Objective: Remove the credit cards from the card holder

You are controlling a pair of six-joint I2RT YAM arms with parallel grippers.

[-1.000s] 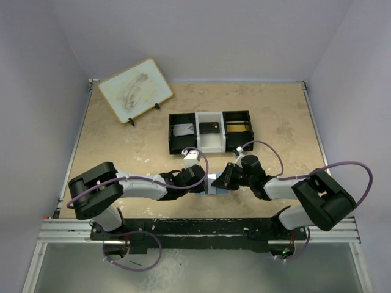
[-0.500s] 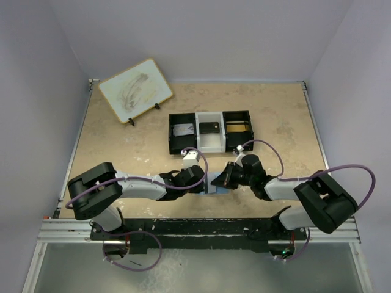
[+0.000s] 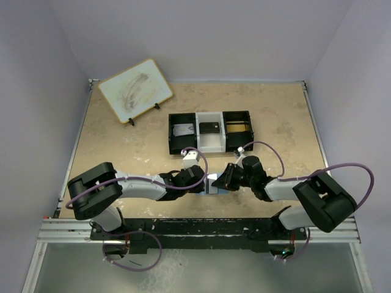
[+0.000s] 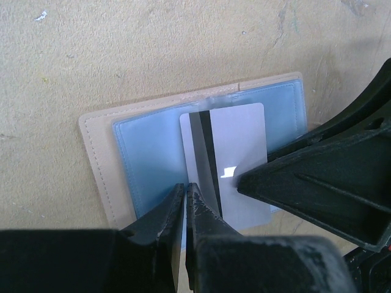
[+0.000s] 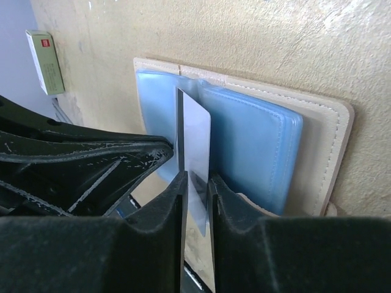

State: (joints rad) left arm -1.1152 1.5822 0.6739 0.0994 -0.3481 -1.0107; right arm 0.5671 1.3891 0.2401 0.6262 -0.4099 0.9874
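While the right fingers are standing slightly apart, the silver credit card is slanting through the gap between them; whether they are truly pinching it I cannot tell. The card is lying partly over the pale-blue card holder, which is lying open and flat on the worktop, near the middle of its near edge. The left fingers are pressing closed on nothing, their tips sitting at the card's striped edge, over the holder. Well away from the holder, a small red-and-white box is lying. Beyond the holder, a three-compartment tray is holding a dark card in its white middle compartment and a grey card in its left one. A wood-framed whiteboard is leaning at the far left.
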